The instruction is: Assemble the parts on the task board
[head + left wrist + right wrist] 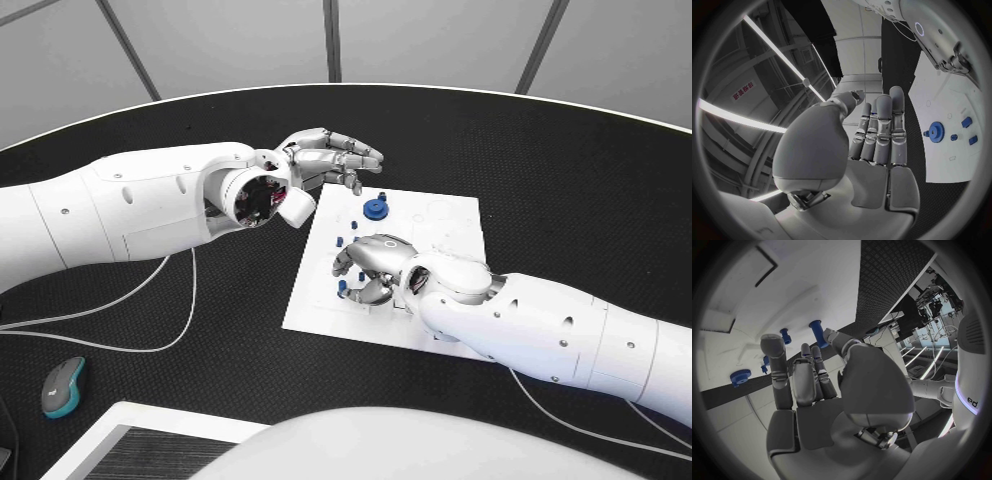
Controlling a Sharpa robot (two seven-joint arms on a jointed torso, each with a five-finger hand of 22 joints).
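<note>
Over the near-left part of the task board (447,225), R hand (372,262) hovers well clear, fingers curled above the small blue parts; whether it pinches one, can't tell — its own bulk hides the tips in the head view, and in the R wrist view the fingers stand loosely apart w/ a blue peg (817,332) just beyond them. L hand (325,158) hovers off the board's far-left corner, fingers lightly curled, holding nothing. Outward: blue gear-like part (375,208) stands on the board near L hand; few small blue pieces (340,240) lie along the left edge by R hand. Judgement: parts look like light, rigid plastic, smooth, prob. slippery; pegs best pinched across the shaft, gear by its rim. Board lies flat mid counter (577,170).
</note>
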